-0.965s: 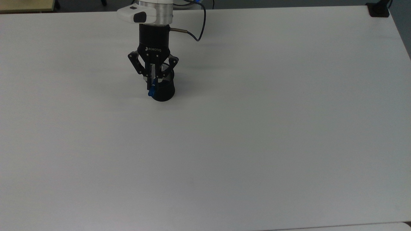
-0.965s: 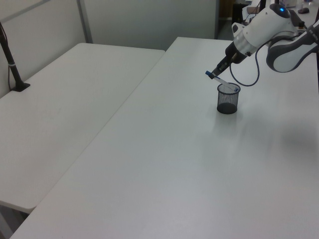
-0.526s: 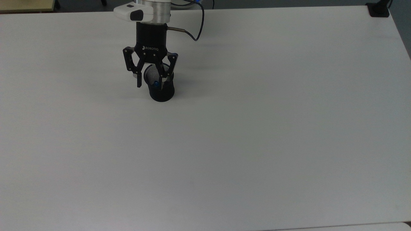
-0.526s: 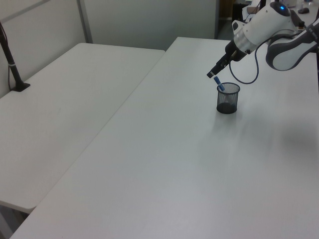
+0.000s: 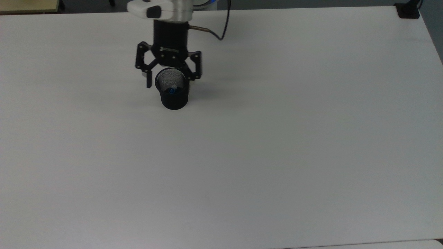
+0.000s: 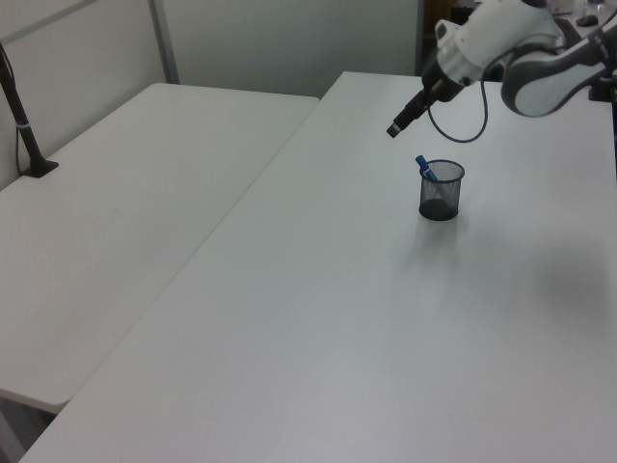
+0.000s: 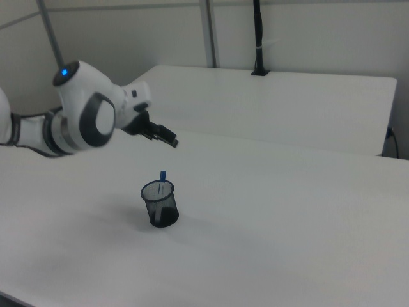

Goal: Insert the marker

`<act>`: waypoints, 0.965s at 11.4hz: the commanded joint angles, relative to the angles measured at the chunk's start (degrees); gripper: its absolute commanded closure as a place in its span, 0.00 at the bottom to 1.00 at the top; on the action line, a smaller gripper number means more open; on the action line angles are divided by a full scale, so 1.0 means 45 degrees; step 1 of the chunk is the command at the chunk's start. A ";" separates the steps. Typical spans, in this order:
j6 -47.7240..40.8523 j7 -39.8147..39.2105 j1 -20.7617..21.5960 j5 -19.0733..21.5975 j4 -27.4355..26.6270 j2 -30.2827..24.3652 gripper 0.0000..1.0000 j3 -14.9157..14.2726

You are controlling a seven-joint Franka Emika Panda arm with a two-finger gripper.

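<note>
White desk [image 5: 277, 155] carries the mesh cup [image 5: 174, 97] holding the marker [image 5: 171, 90]; the wide-open, empty tool [image 5: 169, 80] could clip its protruding cap and topple both.

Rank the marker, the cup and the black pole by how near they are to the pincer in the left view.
1. Marker, just below the pincer, sticking out of the cup.
2. Cup, lower, on the table.
3. Black pole, far off at the left view's left edge.
</note>
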 commanded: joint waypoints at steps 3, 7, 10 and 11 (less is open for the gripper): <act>-0.8033 0.0164 0.2073 0.2152 0.4304 -0.0012 0.00 -0.0062; -1.3234 -0.2796 0.1859 0.3916 0.6654 -0.0187 0.00 -0.0198; -1.4880 -0.4271 0.1334 0.3897 0.6695 -0.0655 0.00 -0.0257; -1.5175 -0.4310 0.1177 0.3897 0.6695 -0.0695 0.00 -0.0258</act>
